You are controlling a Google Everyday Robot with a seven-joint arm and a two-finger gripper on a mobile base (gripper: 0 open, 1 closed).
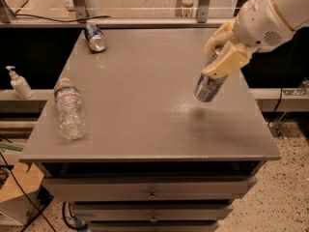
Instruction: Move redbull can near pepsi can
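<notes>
The redbull can (208, 87) is a slim silver-grey can with blue patches. It hangs tilted in the air above the right side of the grey table (145, 81), clear of the surface. My gripper (219, 57) is shut on its upper part, with cream fingers (228, 61) on either side. The pepsi can (94, 36) is a shorter dark blue can lying on its side at the far left corner of the table, far from my gripper.
A clear plastic water bottle (70, 109) lies on its side near the table's left edge. A white pump bottle (19, 83) stands on a ledge left of the table. Drawers (152, 190) sit below the tabletop. Metal posts stand behind the table.
</notes>
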